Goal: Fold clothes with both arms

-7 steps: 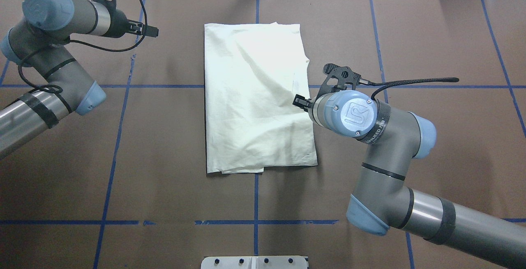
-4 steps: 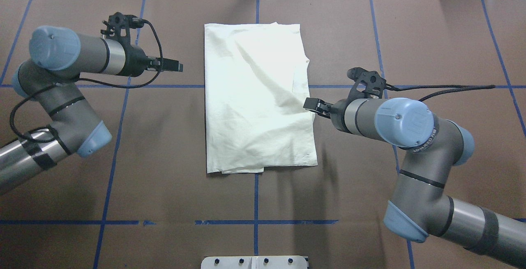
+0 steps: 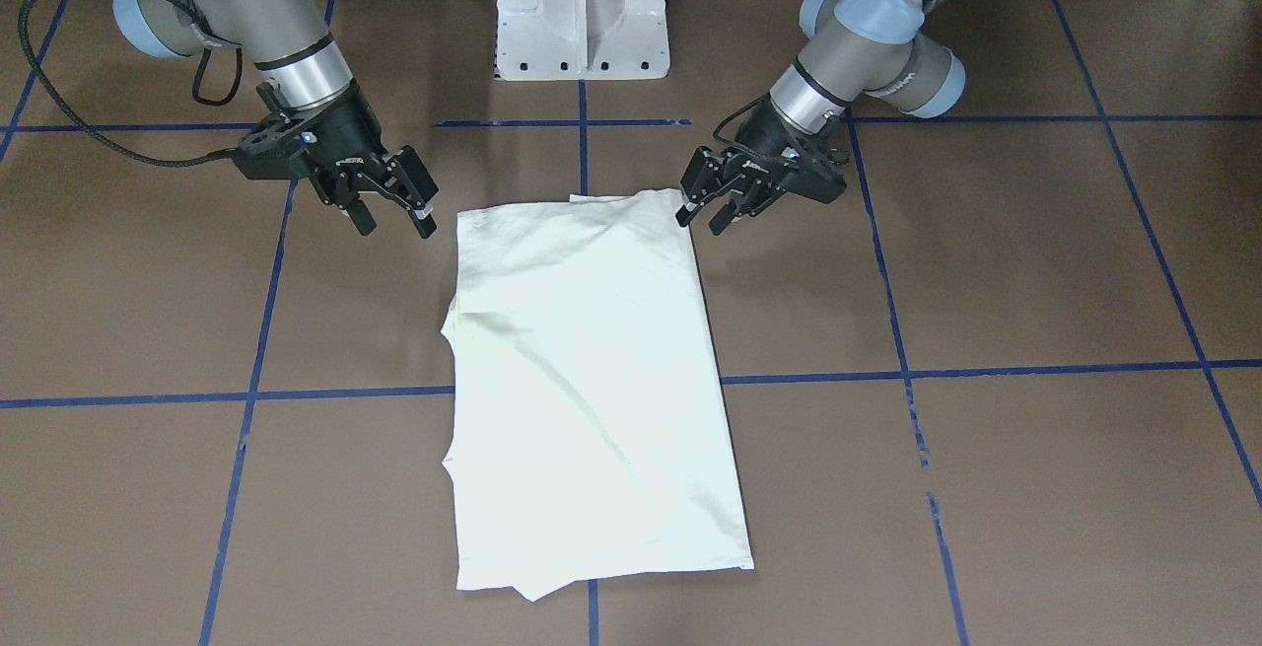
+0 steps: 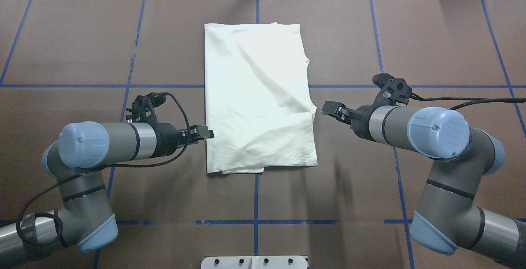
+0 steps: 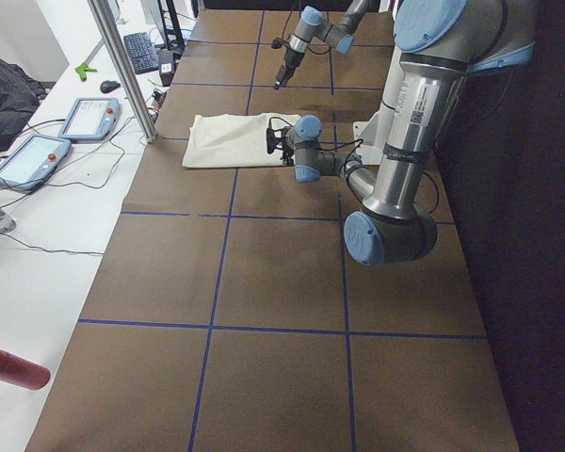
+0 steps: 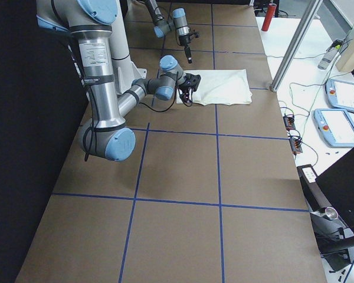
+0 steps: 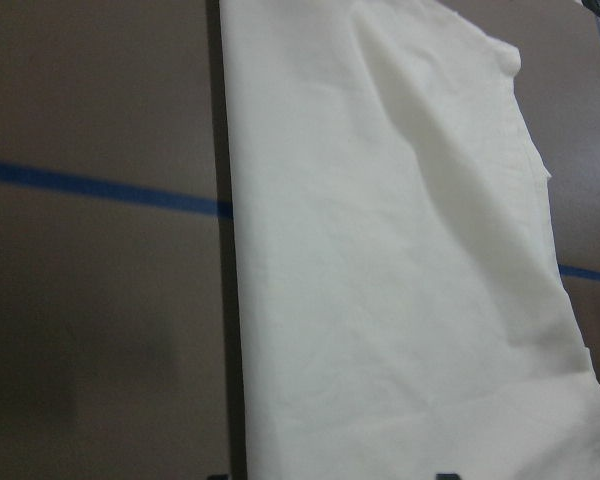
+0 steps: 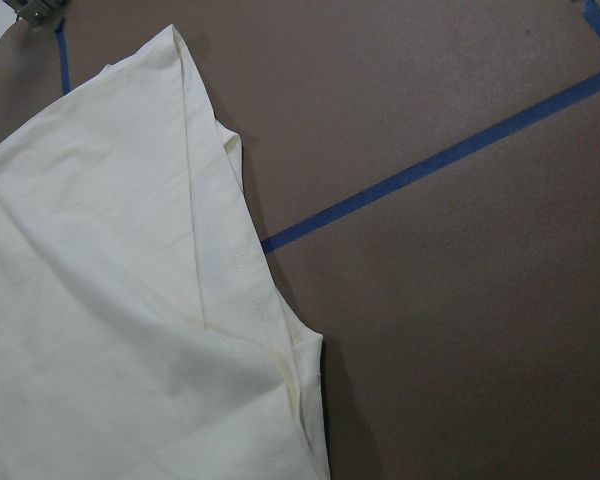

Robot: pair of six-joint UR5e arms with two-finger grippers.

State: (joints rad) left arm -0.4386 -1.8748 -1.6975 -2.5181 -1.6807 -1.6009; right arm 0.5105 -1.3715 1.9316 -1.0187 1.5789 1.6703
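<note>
My left claw (image 3: 700, 220) has its fingers apart and empty, poised just beside the near left corner of the shirt (image 4: 259, 96). The right claw (image 3: 394, 227) is likewise spread, holding nothing, just off the shirt's right edge and a little farther from the near hem than its partner. The shirt lies folded into a long rectangle mid-surface (image 4: 164, 35), plain side up and creased diagonally.

Risks, as I judge them:
- The claws sit at unequal stations along the cloth, so a joint lift could skew the fold.
- A shallow pinch may take only the top layer, and the stack would then slide apart.
- Coming in too low could snag the brown covering under the cloth.

Hard to make out:
- The print is not visible, and the sleeves are tucked out of sight.
- The layer count is unclear.
- I cannot tell each claw's exact height above the surface.
- The wrist views show cloth but barely any finger.
</note>
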